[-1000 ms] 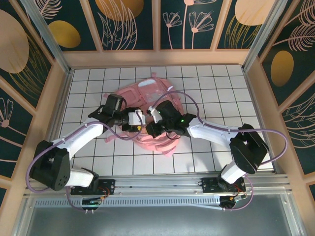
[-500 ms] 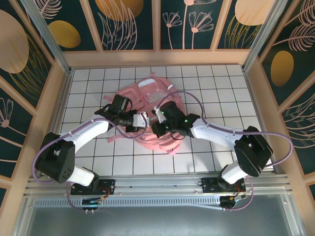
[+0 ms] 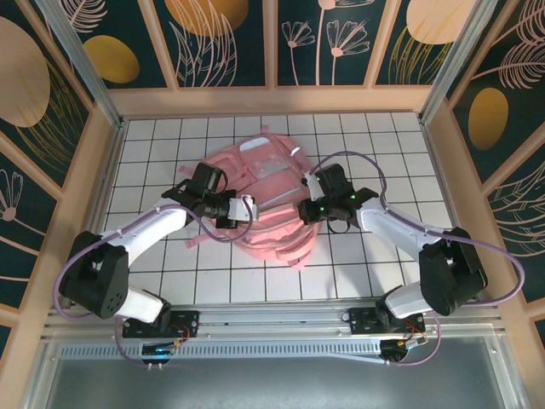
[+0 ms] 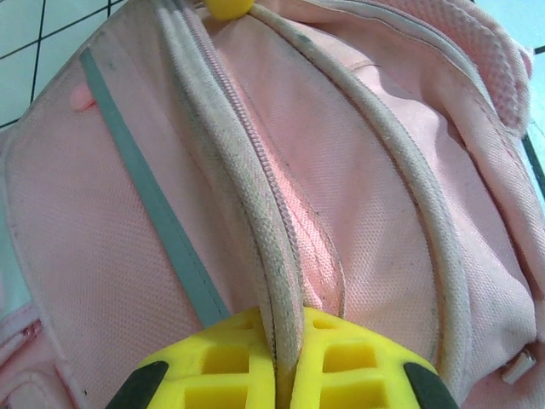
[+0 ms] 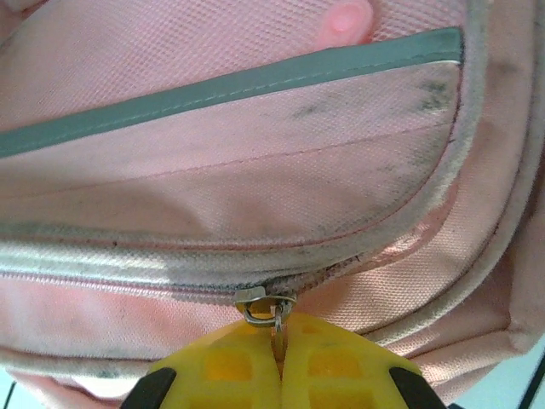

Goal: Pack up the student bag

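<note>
Reaching in from the near-left corner, your left arm [image 3: 145, 232] stretches across the table [image 3: 170, 153] to the left flank of the student bag [image 3: 268, 183]. Your left tool [image 4: 288, 345] is clenched on a piped seam [image 4: 277, 273] beside a zip line, its yellow fingers [image 4: 213, 366] pressed together with the ridge pinched between them. Your right arm [image 3: 400, 228] bends in from the near-right, and the right tool [image 5: 279, 362] is clenched on the small metal zip pull [image 5: 267, 305] at the bag's right side. The bag lies mid-table, pink, scuffed grey along its piping, with a grey strip [image 5: 238, 85] running across one pocket. You cannot tell what is inside it.
</note>
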